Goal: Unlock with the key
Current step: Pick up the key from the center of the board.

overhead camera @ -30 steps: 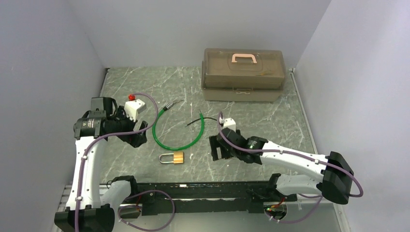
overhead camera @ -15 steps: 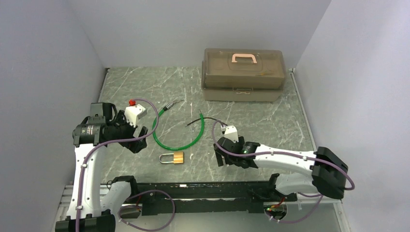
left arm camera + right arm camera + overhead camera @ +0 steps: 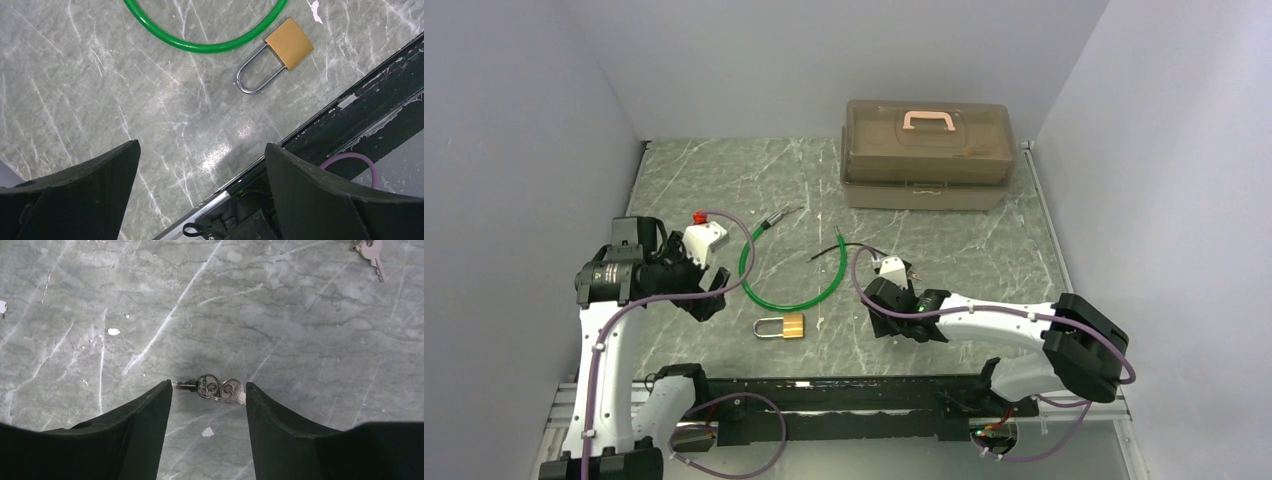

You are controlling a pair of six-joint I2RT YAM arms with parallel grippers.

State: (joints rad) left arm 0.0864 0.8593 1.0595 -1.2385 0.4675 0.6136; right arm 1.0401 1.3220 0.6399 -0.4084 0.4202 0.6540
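Note:
A small bunch of silver keys [image 3: 215, 388] lies flat on the marble table, right between my right gripper's fingertips. My right gripper [image 3: 209, 396] is open, low over the table, one finger either side of the bunch, whose ends reach both tips; whether they touch I cannot tell. In the top view the right gripper [image 3: 890, 318] hides the keys. The brass padlock [image 3: 782, 327] with its silver shackle lies shut on the table near the front edge, and it also shows in the left wrist view [image 3: 287, 44]. My left gripper [image 3: 709, 288] is open and empty above the table, left of the padlock.
A green cable loop [image 3: 792, 272] lies behind the padlock, with a black wire [image 3: 839, 250] beside it. A brown toolbox [image 3: 927, 155] stands at the back right. Another loose key [image 3: 372, 251] lies further off. The black rail [image 3: 844, 385] runs along the near edge.
My right gripper has come down lower over the table, its arm folding in. My left arm has drifted down a little. The padlock and cable have not moved.

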